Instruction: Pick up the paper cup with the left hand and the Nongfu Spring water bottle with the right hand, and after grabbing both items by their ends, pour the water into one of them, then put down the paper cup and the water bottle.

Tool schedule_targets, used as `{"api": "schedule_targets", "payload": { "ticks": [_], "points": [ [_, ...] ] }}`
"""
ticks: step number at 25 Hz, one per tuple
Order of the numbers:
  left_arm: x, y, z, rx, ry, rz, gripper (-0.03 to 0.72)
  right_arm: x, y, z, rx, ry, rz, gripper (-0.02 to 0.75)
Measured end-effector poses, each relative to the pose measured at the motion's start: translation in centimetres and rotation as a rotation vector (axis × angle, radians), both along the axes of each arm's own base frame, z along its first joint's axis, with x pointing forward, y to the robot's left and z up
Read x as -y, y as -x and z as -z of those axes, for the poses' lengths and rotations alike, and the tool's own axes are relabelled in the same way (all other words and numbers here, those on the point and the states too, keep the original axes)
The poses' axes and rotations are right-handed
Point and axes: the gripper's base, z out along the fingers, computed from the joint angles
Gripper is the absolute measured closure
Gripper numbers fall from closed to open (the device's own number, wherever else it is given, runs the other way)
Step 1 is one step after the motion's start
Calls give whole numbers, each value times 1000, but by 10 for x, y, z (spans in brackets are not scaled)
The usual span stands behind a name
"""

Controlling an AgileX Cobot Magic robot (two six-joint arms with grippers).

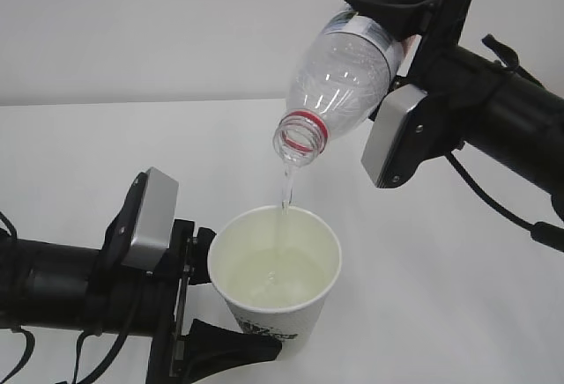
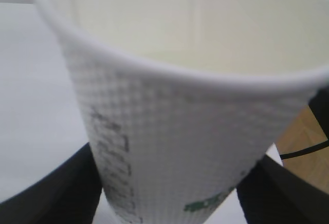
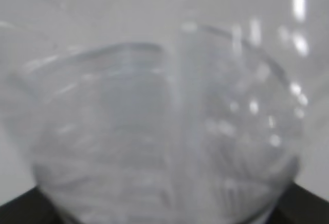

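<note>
Above the table [image 1: 458, 313], the right hand [image 1: 407, 23] clamps the bottle [image 1: 339, 71] near its base, tipped mouth-down, a thin stream of water [image 1: 285, 188] falling into the cup [image 1: 275, 269]. The left hand [image 1: 201, 300] pinches the cup low, off the table. Risks: the stream lands near the far rim — a small drift spills it — or the cup overfills.

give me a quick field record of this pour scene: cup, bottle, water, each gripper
paper cup: upright, held near its base by the left gripper
water bottle: tipped mouth-down above the cup, uncapped, gripped by the right gripper
water: thin stream falling from the bottle mouth into the cup, some already pooled inside
table: white
</note>
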Motion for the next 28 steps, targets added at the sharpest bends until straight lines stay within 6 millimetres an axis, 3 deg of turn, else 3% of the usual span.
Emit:
{"api": "schedule_targets", "payload": {
  "ticks": [28],
  "points": [
    [0,0,0,0,-4,-1,134,0,0,0,4,1,2,246]
  ]
}}
